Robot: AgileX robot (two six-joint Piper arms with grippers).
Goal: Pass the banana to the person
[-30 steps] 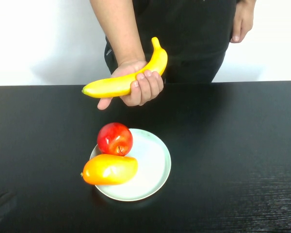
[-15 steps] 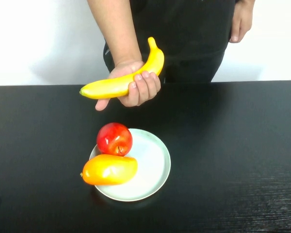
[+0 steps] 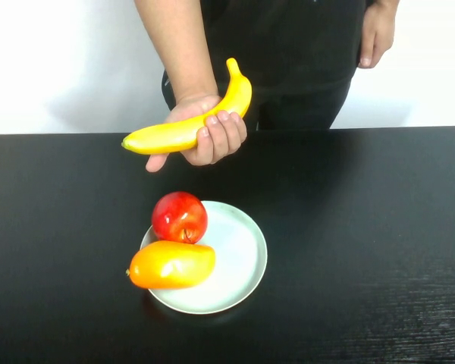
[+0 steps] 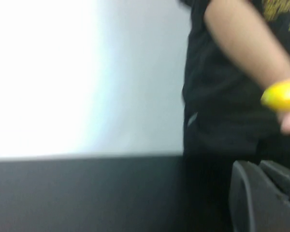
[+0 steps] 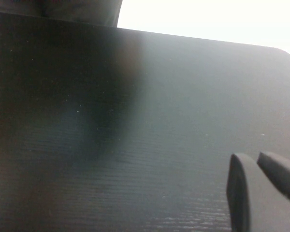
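The person (image 3: pixel 288 53) in a black shirt stands behind the far table edge and holds the banana (image 3: pixel 186 125) in one hand above that edge. The banana's tip and the person's arm also show in the left wrist view (image 4: pixel 282 95). Neither gripper shows in the high view. My left gripper (image 4: pixel 261 169) is shut and empty, high over the table on the near left, apart from the banana. My right gripper (image 5: pixel 256 162) is shut and empty above bare black table.
A pale round plate (image 3: pixel 243 265) sits at the table's middle with a red apple (image 3: pixel 180 217) and an orange-yellow mango (image 3: pixel 171 265) on its left side. The black table (image 3: pixel 364 227) ends at a white wall behind.
The person's hand has moved the banana slightly to the left. A dark shape at the near left corner of the high view has left the picture.
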